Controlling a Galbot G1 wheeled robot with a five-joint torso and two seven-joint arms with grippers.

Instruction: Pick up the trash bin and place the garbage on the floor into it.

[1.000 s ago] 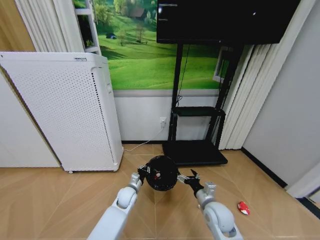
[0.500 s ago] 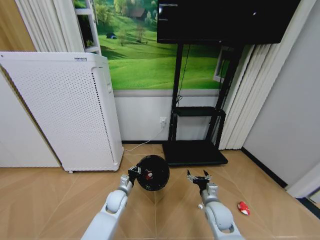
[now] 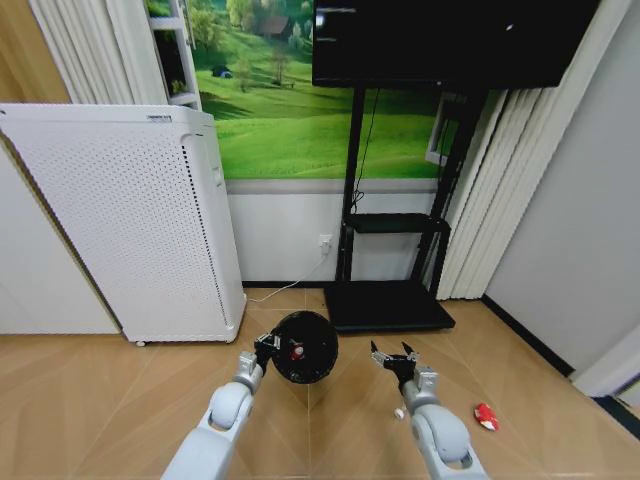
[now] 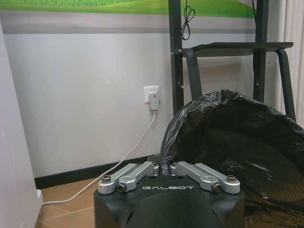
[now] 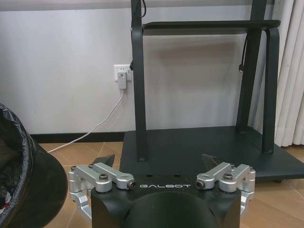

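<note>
The trash bin [image 3: 306, 347] is a small black round bin lined with a black bag, held off the floor in front of me. My left gripper [image 3: 267, 348] is shut on its rim. In the left wrist view the fingers [image 4: 142, 169] pinch together at the bag's edge, with the trash bin [image 4: 237, 142] just beyond. A red-and-white bit of garbage [image 3: 296, 352] lies inside it. My right gripper [image 3: 395, 356] hangs open to the right of the bin, apart from it. Its open fingers [image 5: 105, 178] hold nothing, and the bin's wall [image 5: 28, 180] is off to one side. A red scrap [image 3: 486, 416] lies on the floor at the right.
A black TV stand [image 3: 390, 300] with a low base plate stands just behind the bin. A large white perforated appliance [image 3: 130, 220] stands at the left against the wall, with a white cable [image 3: 290, 290] running to a wall socket. Open wooden floor lies around both arms.
The right gripper has come off the bin and moved to the right, open. The left gripper has carried the bin a little to the left.
</note>
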